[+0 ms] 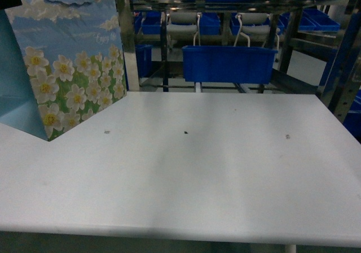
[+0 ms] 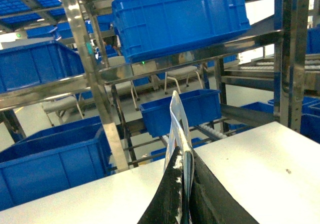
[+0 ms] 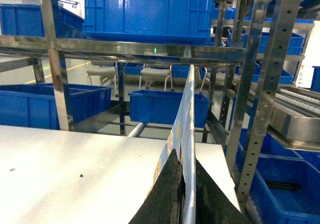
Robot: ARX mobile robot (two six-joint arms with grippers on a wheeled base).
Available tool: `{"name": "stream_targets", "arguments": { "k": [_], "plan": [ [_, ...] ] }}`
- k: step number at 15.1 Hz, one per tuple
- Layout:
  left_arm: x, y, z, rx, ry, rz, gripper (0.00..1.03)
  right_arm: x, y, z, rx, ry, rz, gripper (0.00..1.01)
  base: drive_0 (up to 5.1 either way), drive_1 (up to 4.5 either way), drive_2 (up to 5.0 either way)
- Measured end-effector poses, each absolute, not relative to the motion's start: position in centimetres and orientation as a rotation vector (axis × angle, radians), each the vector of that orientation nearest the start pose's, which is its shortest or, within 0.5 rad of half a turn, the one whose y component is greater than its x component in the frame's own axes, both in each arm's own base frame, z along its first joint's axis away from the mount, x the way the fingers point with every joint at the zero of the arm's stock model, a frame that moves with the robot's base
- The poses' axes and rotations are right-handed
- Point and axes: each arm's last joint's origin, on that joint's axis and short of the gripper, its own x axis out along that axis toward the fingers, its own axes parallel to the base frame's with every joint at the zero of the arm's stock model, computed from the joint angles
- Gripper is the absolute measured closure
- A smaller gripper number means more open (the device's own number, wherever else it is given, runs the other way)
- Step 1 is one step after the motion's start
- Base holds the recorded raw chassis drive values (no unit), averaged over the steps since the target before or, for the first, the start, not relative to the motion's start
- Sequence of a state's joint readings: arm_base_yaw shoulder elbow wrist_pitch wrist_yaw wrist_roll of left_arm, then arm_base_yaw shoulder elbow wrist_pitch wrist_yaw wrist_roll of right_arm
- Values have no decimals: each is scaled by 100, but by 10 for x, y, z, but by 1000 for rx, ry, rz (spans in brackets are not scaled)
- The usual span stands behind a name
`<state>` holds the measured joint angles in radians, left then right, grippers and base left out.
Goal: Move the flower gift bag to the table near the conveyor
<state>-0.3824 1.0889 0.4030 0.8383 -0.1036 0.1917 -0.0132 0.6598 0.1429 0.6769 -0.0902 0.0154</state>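
1. Steel racks with blue bins (image 1: 228, 62) stand behind your white table (image 1: 197, 179).
2. The flower gift bag (image 1: 73, 66) is held up at the left of your head view.
3. Your left gripper (image 2: 184, 184) is pinched on its thin top edge.
4. Your right gripper (image 3: 183, 194) clamps a thin paper edge; which bag, you cannot tell.
5. The bag looks light and creasable, so keep your grip high and gentle.
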Motion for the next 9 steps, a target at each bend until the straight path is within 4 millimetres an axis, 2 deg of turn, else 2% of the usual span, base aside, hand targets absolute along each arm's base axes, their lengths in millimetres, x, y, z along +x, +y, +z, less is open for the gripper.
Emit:
{"name": "stream_targets", "arguments": {
  "k": [9],
  "plan": [
    [206, -79, 244, 153, -176, -262, 101, 149, 1, 212, 7, -162, 78, 98, -497, 244, 244]
  ]
}}
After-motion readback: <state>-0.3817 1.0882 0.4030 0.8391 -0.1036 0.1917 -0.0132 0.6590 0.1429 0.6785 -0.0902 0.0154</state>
